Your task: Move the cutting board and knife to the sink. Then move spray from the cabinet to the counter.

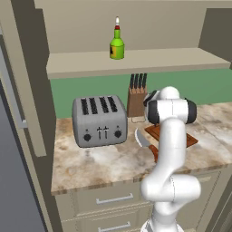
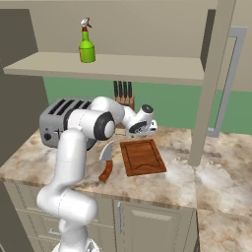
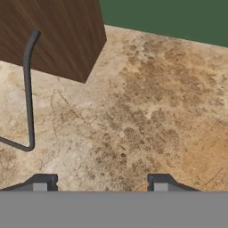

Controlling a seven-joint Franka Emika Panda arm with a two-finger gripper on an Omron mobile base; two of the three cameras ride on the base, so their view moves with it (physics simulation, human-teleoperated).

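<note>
The reddish-brown cutting board (image 2: 142, 156) lies flat on the marbled counter (image 1: 99, 163), and my arm partly hides the cutting board (image 1: 191, 138) in the left base view. The knife (image 2: 107, 160) lies just left of the board, handle toward the counter's front edge; its blade (image 1: 142, 138) points toward the toaster. My gripper (image 2: 141, 136) hangs low over the board's far edge, close to the knife block. Its fingertips (image 3: 44, 182) stand apart over bare counter with nothing between them. The green spray (image 1: 117, 45) stands upright on the cabinet shelf (image 1: 149, 61). The sink is out of view.
A grey toaster (image 1: 99, 120) sits at the left of the counter, and a dark wire stand supports the wooden knife block (image 1: 137, 97). A cabinet side panel with a grey bar handle (image 2: 229, 78) rises right of the board.
</note>
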